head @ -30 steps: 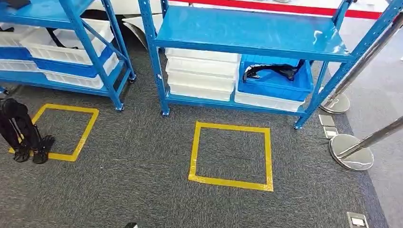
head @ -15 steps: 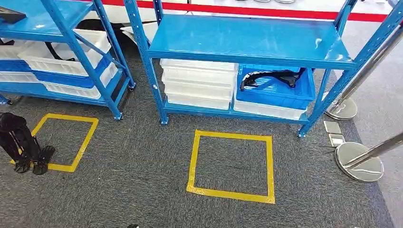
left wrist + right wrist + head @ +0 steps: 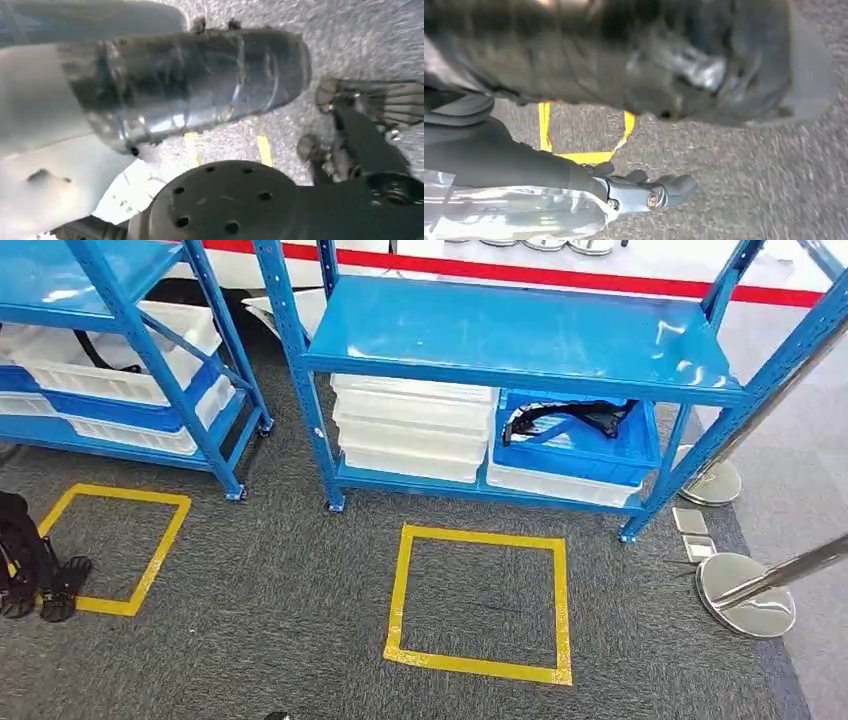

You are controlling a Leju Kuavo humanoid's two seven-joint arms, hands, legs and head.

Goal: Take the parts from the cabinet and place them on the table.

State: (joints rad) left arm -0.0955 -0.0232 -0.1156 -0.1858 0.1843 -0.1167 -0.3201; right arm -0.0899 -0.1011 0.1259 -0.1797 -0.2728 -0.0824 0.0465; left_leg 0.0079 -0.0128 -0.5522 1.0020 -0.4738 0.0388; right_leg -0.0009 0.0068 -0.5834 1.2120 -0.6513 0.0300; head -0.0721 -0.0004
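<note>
Approach step, nothing picked yet. At centre stands the blue cabinet point(image 3: 520, 335) with the yellow floor square point(image 3: 397, 590) just before it. Right of centre, the black parts point(image 3: 565, 418) lie in the blue bin point(image 3: 575, 452) on the lower shelf. Next call, I'd say: step close, stoop, reach under that shelf. Left hand point(image 3: 360, 115) and right hand point(image 3: 651, 192) are too blurred to tell whether they are spread or curled.

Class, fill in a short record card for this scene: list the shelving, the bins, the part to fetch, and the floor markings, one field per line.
Shelving: two blue racks, nearer rack ahead
Lower shelf, left side: stacked white bins
Lower shelf, right side: blue bin on a white bin
Part: black part lying in the blue bin
Floor marking: yellow tape square on grey carpet before the rack
Second marking: yellow square at left
</note>
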